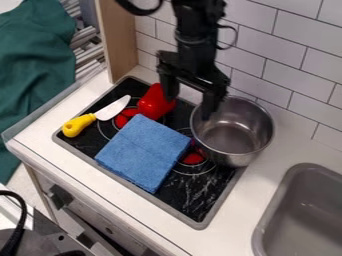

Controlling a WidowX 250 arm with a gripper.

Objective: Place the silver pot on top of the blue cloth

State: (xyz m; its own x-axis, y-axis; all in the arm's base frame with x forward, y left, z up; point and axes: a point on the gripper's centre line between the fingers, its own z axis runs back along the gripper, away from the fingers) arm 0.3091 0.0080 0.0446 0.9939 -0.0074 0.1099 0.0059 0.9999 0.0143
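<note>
At the upper left of the frame, a dark green cloth (33, 57) hangs in loose folds. At the lower left, a black cable (25, 215) curves in from the edge, near the pale front of the toy kitchen (93, 223).

Left of centre, a toy knife with a yellow handle and a silvery blade (81, 124) lies on the black, grey-rimmed stovetop (194, 197), its blade angled toward the upper right. To the right of the knife and lower, near the middle of the frame, a folded blue cloth (141, 152) lies flat, one corner close to the stovetop's front edge. A glossy red toy (154, 104) sits just beyond the cloth's upper corner, right of the knife's blade. Behind these, a light wooden panel (118, 37) stands upright.

The black two-finger gripper (192, 104) hangs from the top edge, a little right of centre. Its fingers are spread wide: the left one in the frame is beside the red toy, and the right one overlaps the upper left rim of the pot.

The round silver metal pot (235, 135) is right of centre, upright and open at the top, over the back right part of the stovetop and beside the blue cloth. Whether its wall touches the cloth, I cannot tell.

White rectangular wall tiles (287, 57) run across the upper right, above the white counter (248, 220). At the lower right, a grey sink (267, 220) is set into the counter.
</note>
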